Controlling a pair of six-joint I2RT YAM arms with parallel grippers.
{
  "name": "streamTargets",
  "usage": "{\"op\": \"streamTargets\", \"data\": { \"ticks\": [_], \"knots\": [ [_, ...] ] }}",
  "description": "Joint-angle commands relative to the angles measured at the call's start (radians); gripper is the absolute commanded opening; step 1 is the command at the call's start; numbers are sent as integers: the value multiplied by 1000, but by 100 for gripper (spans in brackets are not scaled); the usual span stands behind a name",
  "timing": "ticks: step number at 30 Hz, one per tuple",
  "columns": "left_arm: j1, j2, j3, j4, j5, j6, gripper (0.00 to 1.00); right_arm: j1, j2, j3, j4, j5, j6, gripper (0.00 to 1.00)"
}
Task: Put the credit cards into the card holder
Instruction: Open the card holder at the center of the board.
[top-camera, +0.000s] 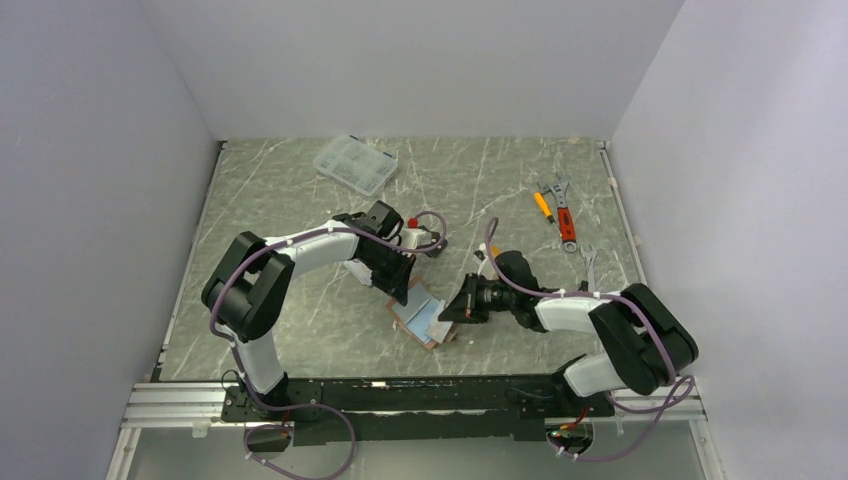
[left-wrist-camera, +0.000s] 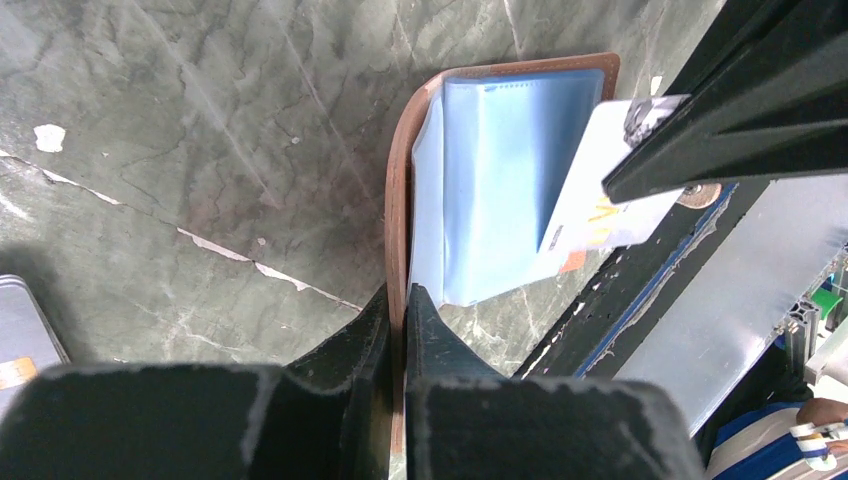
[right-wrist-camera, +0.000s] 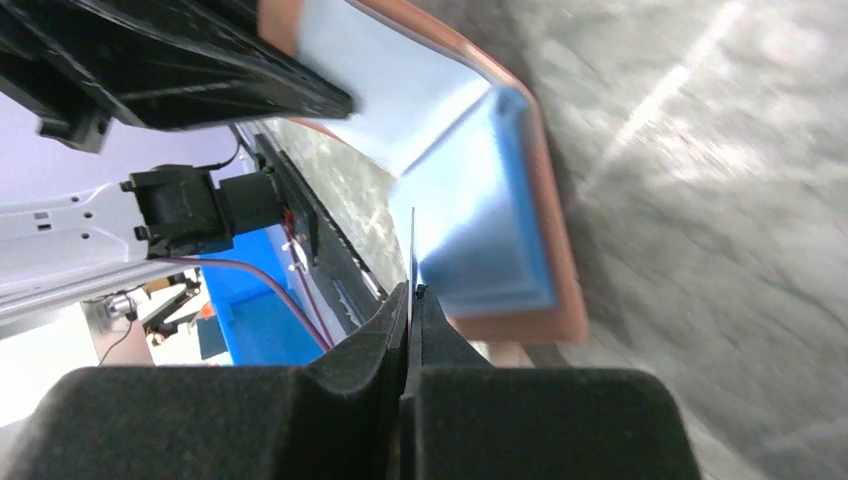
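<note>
Black left fingers (left-wrist-camera: 350, 350), closest to our lens, are pinched together on the brown rim of the card holder (left-wrist-camera: 398, 200). It rests open on the bench (left-wrist-camera: 200, 150), pale blue lining up. Beyond, we see the right fingers (right-wrist-camera: 370, 340) clamped on a pale card (left-wrist-camera: 590, 190), held edge-on over the lining's far edge. Whether card and pocket touch we cannot tell. Holder and card sit mid-bench between both arms.

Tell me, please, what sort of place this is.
Probably a robot test cell: plain white walls box in a grey-green marble-patterned tabletop, and two white-and-black robot arms stand on an aluminium rail.
</note>
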Motion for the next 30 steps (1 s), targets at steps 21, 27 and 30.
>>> {"op": "streamTargets", "data": {
  "ticks": [21, 27, 30],
  "knots": [
    [-32, -48, 12, 11, 15, -3, 11, -55, -110, -73, -9, -31, -27, 0],
    [-33, -56, 10, 11, 10, 3, 11, -68, -138, -76, -24, -38, -29, 0],
    [-36, -62, 7, 11, 7, 3, 11, -70, -123, -75, -3, -36, -18, 0]
  ]
}}
